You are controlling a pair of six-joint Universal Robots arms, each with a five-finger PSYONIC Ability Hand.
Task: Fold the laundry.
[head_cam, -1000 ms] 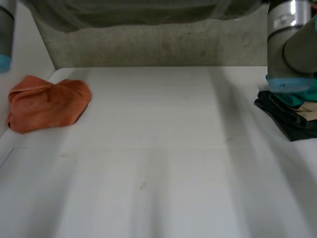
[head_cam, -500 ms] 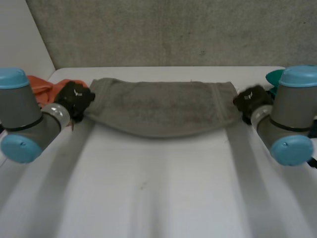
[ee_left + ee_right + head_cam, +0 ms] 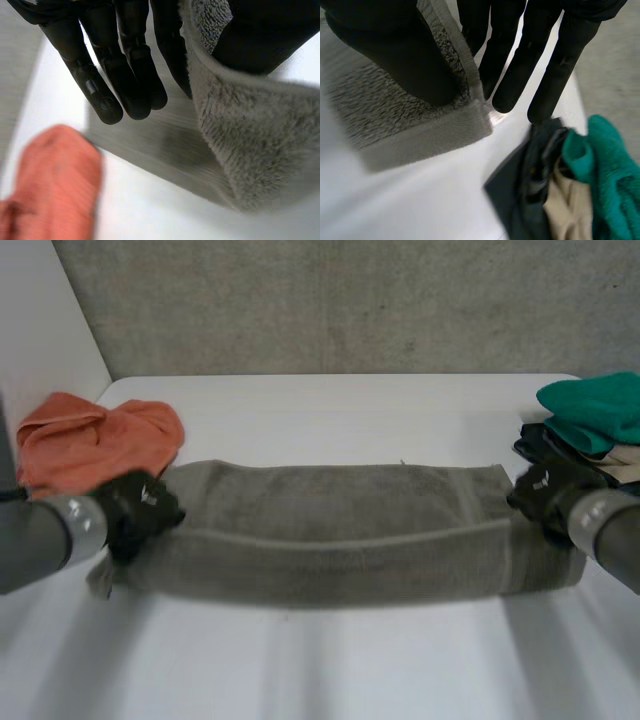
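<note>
Long grey terry towel [image 3: 330,540] lies stretched across the white table [image 3: 330,410]. Left hand [image 3: 140,512] pinches its left end between thumb and straight fingers [image 3: 135,75]. Right hand [image 3: 543,490] pinches the right-end corner the same way.

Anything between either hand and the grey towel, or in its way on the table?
Nothing visible. Left hand and right hand each pinch an end of the grey towel; orange cloth and folded stack lie clear, beside them.

The left hand [image 3: 140,512] is reaching in low at the end of its grey forearm, pinching one end of the grey towel [image 3: 330,535] between straight fingers [image 3: 125,70] and thumb. The right hand [image 3: 545,490] is doing likewise at the opposite end, thumb pressing cloth against extended fingers [image 3: 540,55].
</note>
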